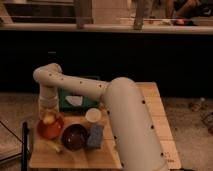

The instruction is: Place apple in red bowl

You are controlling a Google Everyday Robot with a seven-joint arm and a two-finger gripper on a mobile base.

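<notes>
The red bowl (50, 128) stands at the left of the wooden table (155, 107). A pale yellowish apple (48, 119) shows inside the bowl's rim, right under my gripper (48, 112). The gripper points straight down over the bowl, at the end of my white arm (80, 86), which reaches in from the lower right. Whether the gripper touches the apple cannot be told.
A dark brown bowl (75, 136) sits just right of the red bowl, with a blue sponge (96, 135) beside it. A white cup (93, 115) and a green box (75, 100) stand behind. A yellowish object (53, 146) lies near the front edge.
</notes>
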